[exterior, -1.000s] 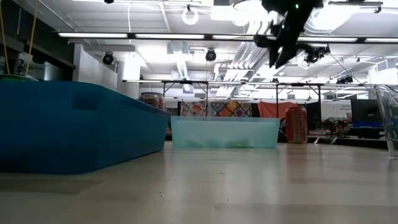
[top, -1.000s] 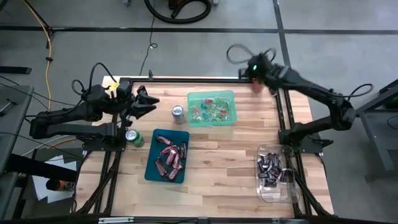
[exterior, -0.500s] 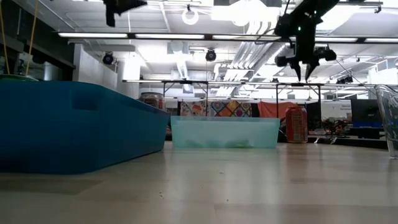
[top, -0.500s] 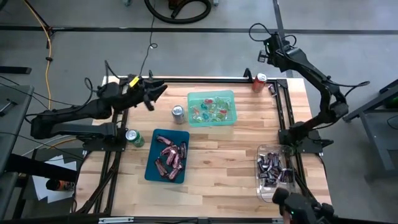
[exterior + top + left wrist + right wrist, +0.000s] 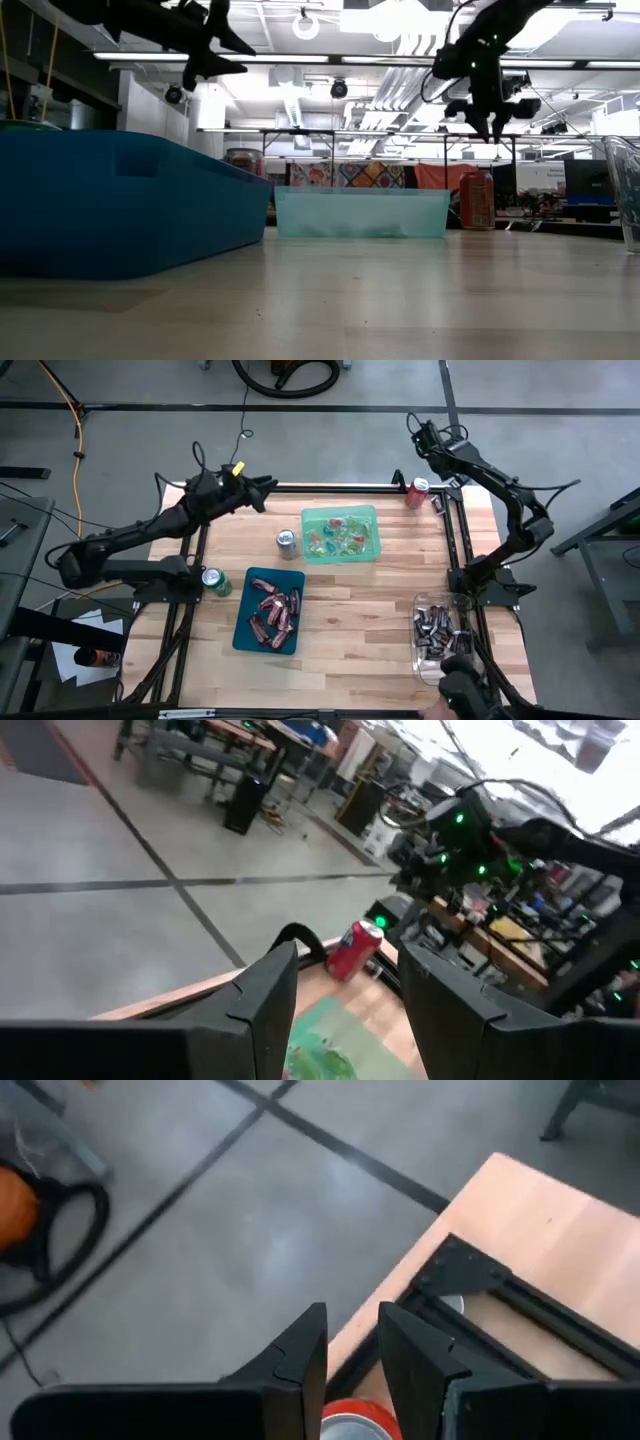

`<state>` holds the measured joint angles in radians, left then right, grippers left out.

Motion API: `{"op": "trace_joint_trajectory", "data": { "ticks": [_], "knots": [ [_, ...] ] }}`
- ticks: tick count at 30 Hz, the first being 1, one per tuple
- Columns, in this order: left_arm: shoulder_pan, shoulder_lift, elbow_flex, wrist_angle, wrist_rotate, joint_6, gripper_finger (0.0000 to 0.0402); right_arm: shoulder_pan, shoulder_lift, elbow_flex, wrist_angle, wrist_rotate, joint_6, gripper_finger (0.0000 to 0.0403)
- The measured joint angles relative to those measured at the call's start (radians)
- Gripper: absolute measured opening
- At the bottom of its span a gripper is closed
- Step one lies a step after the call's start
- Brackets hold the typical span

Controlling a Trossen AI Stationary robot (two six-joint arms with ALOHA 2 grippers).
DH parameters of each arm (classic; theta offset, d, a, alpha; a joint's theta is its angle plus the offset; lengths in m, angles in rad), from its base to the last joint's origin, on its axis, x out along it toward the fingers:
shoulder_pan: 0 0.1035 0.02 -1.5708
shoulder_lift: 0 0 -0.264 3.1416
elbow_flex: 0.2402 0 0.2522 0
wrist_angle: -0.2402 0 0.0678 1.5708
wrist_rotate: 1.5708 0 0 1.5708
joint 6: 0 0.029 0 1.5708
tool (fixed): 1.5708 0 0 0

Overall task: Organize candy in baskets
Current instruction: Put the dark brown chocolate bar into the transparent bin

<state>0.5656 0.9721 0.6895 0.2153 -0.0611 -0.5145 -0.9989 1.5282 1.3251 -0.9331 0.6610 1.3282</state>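
Note:
Small green and red candy fills the light green basket [image 5: 340,534] at the far middle. Pinkish bars lie in the dark teal basket [image 5: 269,610], and dark bars lie in the clear basket [image 5: 440,638] at the near right. My left gripper [image 5: 262,488] hangs level and high over the far left edge, open and holding nothing; its fingers [image 5: 265,1000] frame the green basket [image 5: 325,1050]. My right gripper [image 5: 415,432] hangs high above the far right corner, slanting down, its fingers [image 5: 300,1355] a little apart with nothing between them.
A red can [image 5: 416,492] stands at the far right corner, below my right gripper [image 5: 495,122]. A silver can [image 5: 287,541] stands left of the green basket, and a green can [image 5: 213,580] stands by the left edge. Someone's hand [image 5: 465,685] shows at the near right corner.
My left gripper has swung toward the far edge and the table's right, sinking a little. My right gripper has gone toward the far right corner above the red can, rolling and tipping downward. The baskets and the candy have stayed put.

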Motion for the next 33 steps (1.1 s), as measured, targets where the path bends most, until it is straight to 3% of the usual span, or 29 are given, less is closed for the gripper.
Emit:
{"op": "trace_joint_trajectory", "data": {
  "ticks": [4,6,10,13,18,21,29,33],
  "knots": [
    [0.072,0.01,0.0,0.0,0.117,0.055,0.0163,0.082,-0.043,0.003,-0.036,0.091,-0.074,0.0087],
    [0.106,0.017,0.0,0.0,0.157,0.088,0.0163,0.123,-0.058,0.003,-0.134,0.101,-0.037,0.0087],
    [0.18,0.035,0.0,0.002,0.235,0.086,0.0163,0.163,-0.063,0.0,-0.466,0.122,0.266,0.0087],
    [0.228,0.053,0.0,0.011,0.311,0.059,0.0163,0.159,-0.063,0.0,-0.575,0.118,0.418,0.0087],
    [0.276,0.078,0.0,0.024,0.394,0.021,0.0163,0.092,-0.068,-0.009,-0.411,0.06,0.321,0.0087],
    [0.292,0.082,0.0,0.028,0.433,-0.004,0.0163,0.035,-0.066,-0.07,-0.281,-0.028,0.244,0.0087],
    [0.298,0.081,0.0,0.03,0.482,-0.026,0.0163,-0.036,-0.087,-0.302,-0.159,-0.183,0.336,0.0087],
    [0.298,0.081,0.0,0.03,0.482,-0.033,0.0163,-0.067,-0.14,-0.461,0.096,-0.275,0.347,0.0087]
  ]
}}
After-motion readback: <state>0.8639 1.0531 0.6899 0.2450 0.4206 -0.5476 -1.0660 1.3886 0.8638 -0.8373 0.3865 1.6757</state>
